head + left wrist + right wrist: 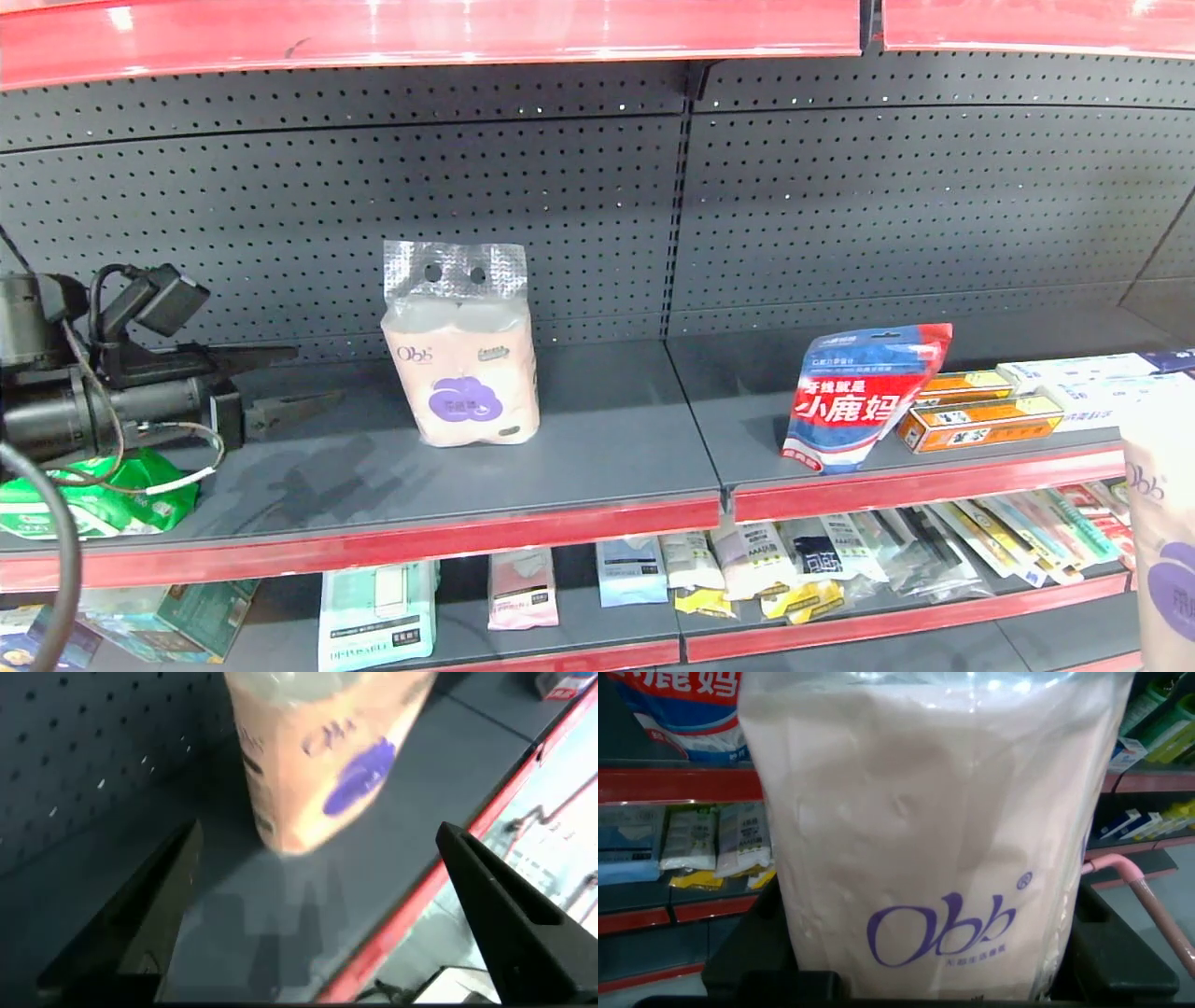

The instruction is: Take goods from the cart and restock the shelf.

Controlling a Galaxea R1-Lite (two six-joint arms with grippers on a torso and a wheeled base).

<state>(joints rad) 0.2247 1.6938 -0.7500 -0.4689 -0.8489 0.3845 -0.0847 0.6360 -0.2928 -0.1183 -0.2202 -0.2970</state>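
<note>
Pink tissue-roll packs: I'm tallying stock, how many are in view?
2. The standing pack is on the shelf, ahead of the open left gripper. The held pack is in the right gripper, at the head view's right edge. Others may be hidden.

Ahead of matt black left gripper (318, 891) jaws: peach toilet-paper pack (318, 756) in glossy clear plastic film, on matt grey metal shelf (420, 812) edged glossy red. Between right gripper (934, 971) jaws: second film-wrapped pack (934, 840), smooth.

back panel (523, 187): dark grey pegboard | shelf edges (373, 539): red, glossy
</note>
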